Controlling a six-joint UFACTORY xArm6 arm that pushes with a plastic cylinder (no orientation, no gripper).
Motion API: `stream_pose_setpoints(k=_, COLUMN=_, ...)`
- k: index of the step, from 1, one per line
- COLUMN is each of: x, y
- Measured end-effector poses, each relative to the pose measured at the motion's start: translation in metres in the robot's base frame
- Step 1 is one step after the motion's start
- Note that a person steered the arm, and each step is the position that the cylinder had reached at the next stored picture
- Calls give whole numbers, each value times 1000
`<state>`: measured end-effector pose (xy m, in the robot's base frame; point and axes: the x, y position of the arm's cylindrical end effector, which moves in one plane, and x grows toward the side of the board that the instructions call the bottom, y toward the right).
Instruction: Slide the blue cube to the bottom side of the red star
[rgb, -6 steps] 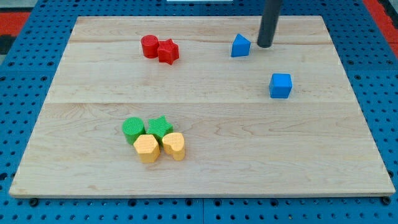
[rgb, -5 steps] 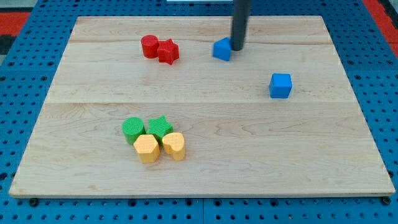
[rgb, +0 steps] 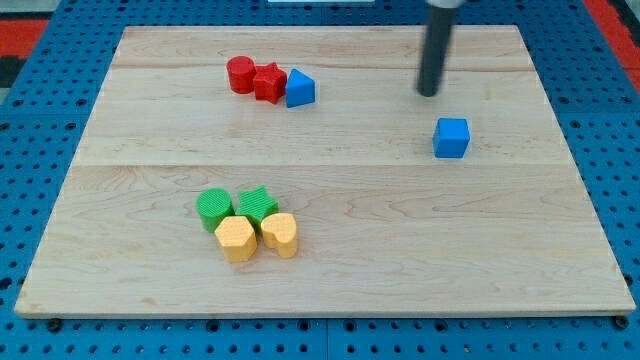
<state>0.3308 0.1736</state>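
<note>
My tip (rgb: 429, 93) just above blue cube (rgb: 451, 137), apart; blue triangular block (rgb: 299, 89) touching red star (rgb: 268, 83); no jaws, bare rod.

We see bright, even light on the wooden board (rgb: 330, 250); blocks cast only faint shadows, focus stays sharp, with no glare toward twelve o'clock.

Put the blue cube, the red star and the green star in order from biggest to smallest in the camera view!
1. blue cube, looks biggest.
2. green star, partly hidden by the yellow blocks, and nearer the view's bottom, which may enlarge it.
3. red star.
The two stars look close, so that order is unsure.
</note>
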Motion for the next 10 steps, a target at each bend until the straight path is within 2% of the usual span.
stream_pose_setpoints(k=1, x=50, y=82)
stream_pose_setpoints(k=2, x=80, y=69)
stream_pose_setpoints(k=3, x=95, y=17)
stream_pose_setpoints(k=5, x=74, y=-81)
stream_pose_setpoints(k=6, x=37, y=-85)
stream_pose_setpoints(k=7, x=30, y=-104)
stream_pose_setpoints(k=10, x=52, y=-149)
